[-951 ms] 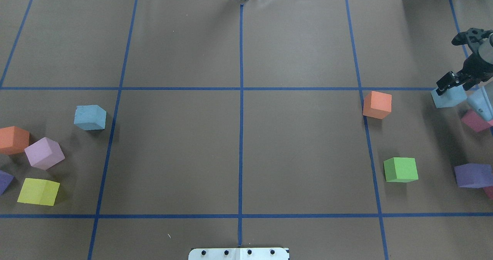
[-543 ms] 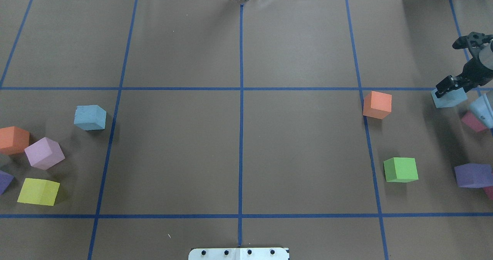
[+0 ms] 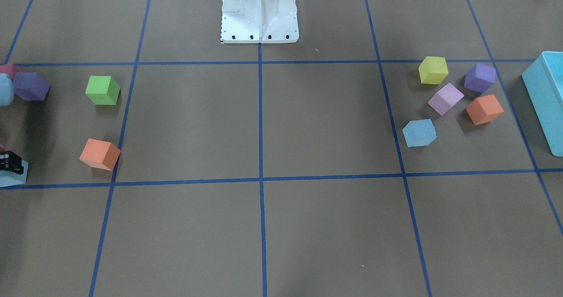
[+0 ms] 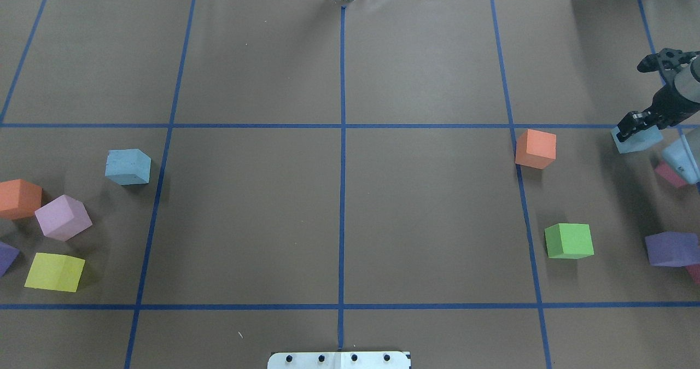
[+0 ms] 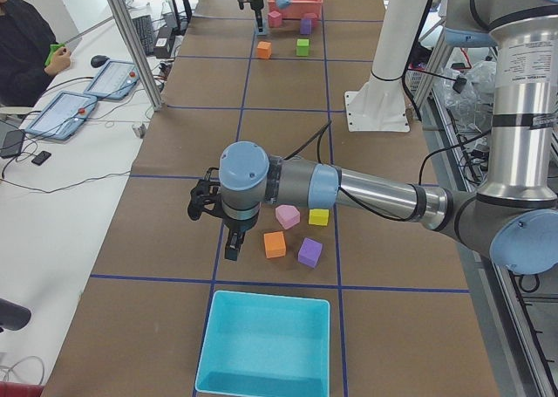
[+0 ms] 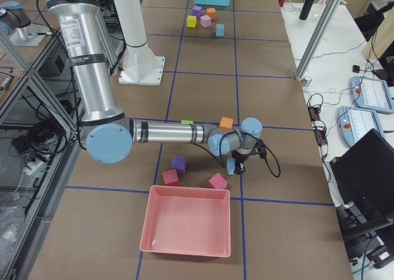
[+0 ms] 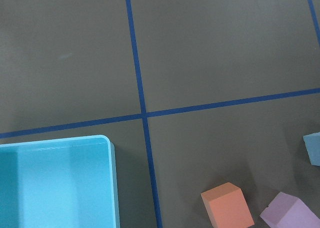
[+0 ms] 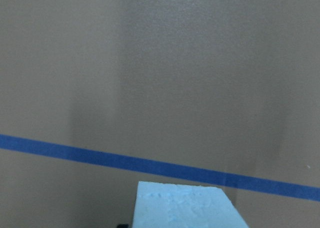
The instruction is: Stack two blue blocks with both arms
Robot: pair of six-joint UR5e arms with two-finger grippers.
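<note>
Change: over the last second the right arm [image 4: 686, 85] is lowering slightly and settling closer over its cube. Both blue cubes are staying where they were.
Right blue block [image 4: 634, 142]: seemingly resting on the table [image 4: 339, 221] at the far right of the overhead frame, just below the horizontal tape line, well right of the orange cube [image 4: 536, 148].
Right arm's jaws: standing about that block, one black finger touching its upper left corner; I cannot tell whether they are squeezing it.
Left blue block [image 4: 128, 167]: lying at the left of the overhead frame, near the lilac cube [image 4: 63, 217], with nothing touching it.
Left arm's jaws: the left arm [image 5: 366, 192] is hanging over the table near the turquoise box [image 5: 261, 297]; I cannot tell whether they are open or closed.
Meaning: the grasp is probably finishing; lifting and stacking are not yet happening.
</note>
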